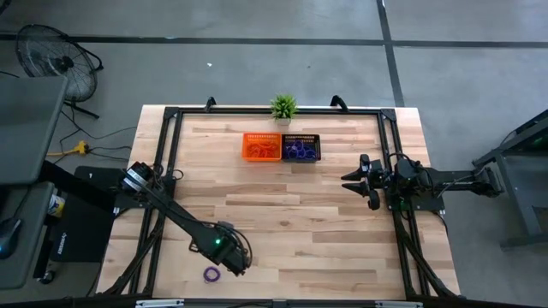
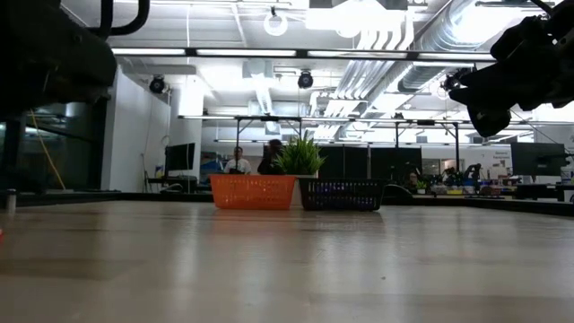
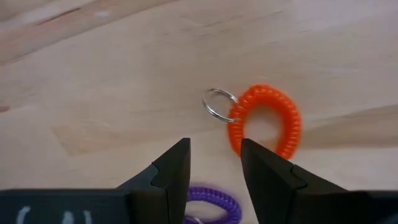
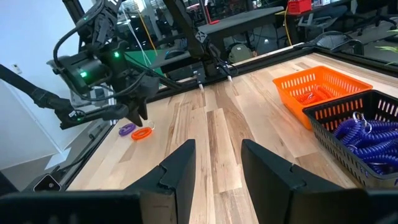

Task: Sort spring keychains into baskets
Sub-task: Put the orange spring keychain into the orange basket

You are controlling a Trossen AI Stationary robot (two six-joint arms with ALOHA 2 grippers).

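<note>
The pale wooden plank table (image 1: 291,214) fills the centre of the high view. Two rectangular mesh plastic baskets stand touching near its upper edge: the bright orange basket (image 1: 262,146) on the left holds orange-red coils, the black basket (image 1: 301,147) on the right holds purple ones. A small green potted plant (image 1: 283,107) stands just above them.

The left end effector (image 3: 214,168) hangs low at the lower left of the high view, fingers apart and empty. The right end effector (image 4: 217,165) waits at centre right, fingers likewise apart.

Step in hand, as judged: picking up one of two loose keychains. In the left wrist view the orange-red coiled spring keychain (image 3: 264,118), with its metal split ring (image 3: 219,103), lies just beyond the right-hand fingertip, off the gap's centre. The purple coiled spring keychain (image 3: 211,202) lies partly hidden beneath the fingers.

The next move calls for shifting sideways to straddle the coil, descending, then closing.
</note>
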